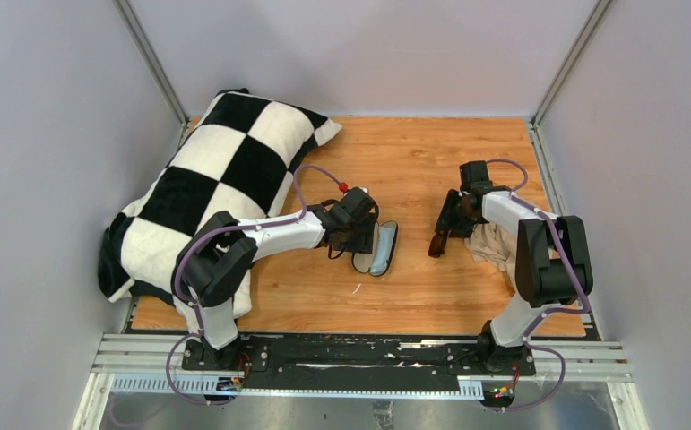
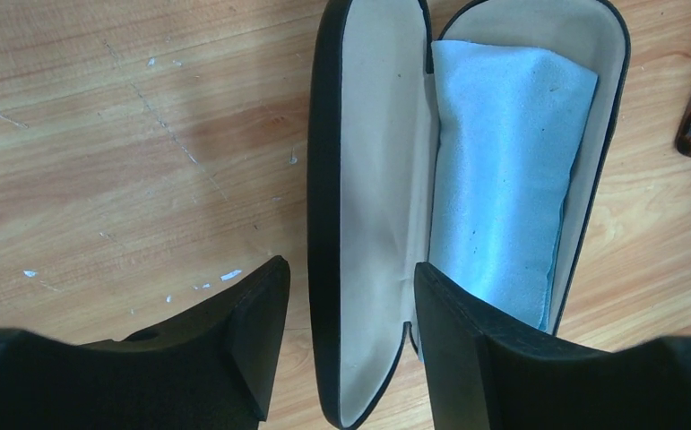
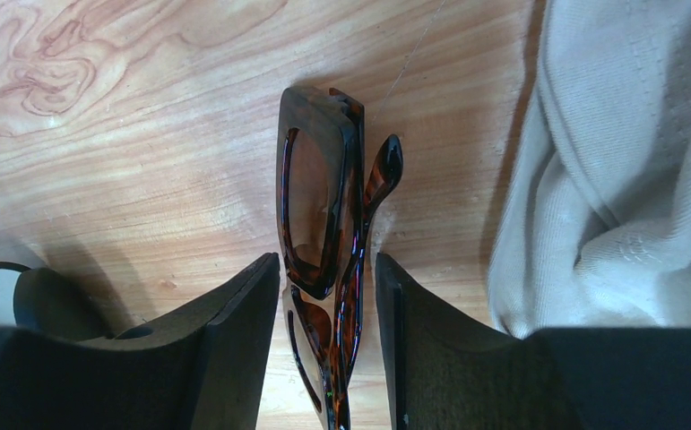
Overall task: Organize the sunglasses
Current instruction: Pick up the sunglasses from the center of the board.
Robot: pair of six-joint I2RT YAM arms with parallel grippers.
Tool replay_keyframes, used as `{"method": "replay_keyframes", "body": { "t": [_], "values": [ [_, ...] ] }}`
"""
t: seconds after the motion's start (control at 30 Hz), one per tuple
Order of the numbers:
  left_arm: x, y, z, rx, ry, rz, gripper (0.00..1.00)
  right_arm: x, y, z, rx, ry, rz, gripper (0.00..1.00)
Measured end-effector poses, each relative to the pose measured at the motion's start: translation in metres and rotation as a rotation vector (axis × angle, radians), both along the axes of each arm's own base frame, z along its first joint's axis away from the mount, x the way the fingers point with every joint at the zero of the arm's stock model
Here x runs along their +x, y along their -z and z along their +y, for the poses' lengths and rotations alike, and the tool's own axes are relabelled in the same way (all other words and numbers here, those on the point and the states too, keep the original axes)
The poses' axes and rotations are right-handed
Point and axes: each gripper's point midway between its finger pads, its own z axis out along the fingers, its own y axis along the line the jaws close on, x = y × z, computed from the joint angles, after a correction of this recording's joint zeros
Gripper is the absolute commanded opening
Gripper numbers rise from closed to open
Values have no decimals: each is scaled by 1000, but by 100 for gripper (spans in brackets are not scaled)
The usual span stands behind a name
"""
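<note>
The black hard case (image 2: 325, 179) lies open on the wooden table, its beige-lined lid on the left and a light blue cloth (image 2: 503, 170) in the base. My left gripper (image 2: 349, 269) is open and straddles the near end of the lid, with a gap at each finger. In the top view that gripper (image 1: 366, 235) sits at the case (image 1: 392, 235). The folded tortoiseshell sunglasses (image 3: 323, 206) stand on edge between the fingers of my right gripper (image 3: 327, 262), which is open, with a slim gap on each side. From above, the sunglasses (image 1: 436, 244) lie just below the right gripper (image 1: 444, 226).
A crumpled beige cloth (image 3: 628, 179) lies right beside the sunglasses, under the right arm (image 1: 494, 244). A black-and-white checkered pillow (image 1: 225, 170) covers the table's left side. Grey walls enclose the table on three sides.
</note>
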Motion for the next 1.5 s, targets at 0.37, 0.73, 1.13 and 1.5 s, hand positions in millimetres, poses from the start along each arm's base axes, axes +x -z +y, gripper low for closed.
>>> {"method": "replay_keyframes", "body": {
  "t": [0.37,0.73,1.13,1.5],
  "values": [
    [1,-16,0,-17,12,-27,62,0,1,1,3,0,3,34],
    [7,-55,4,-48,-7,-106,62,0,-9,4,25,-12,-19,31],
    [11,-60,21,8,-34,-136,62,-13,-47,13,73,-47,-104,30],
    [30,-35,73,31,-153,-80,62,-57,-86,96,139,-250,-159,32]
  ]
}}
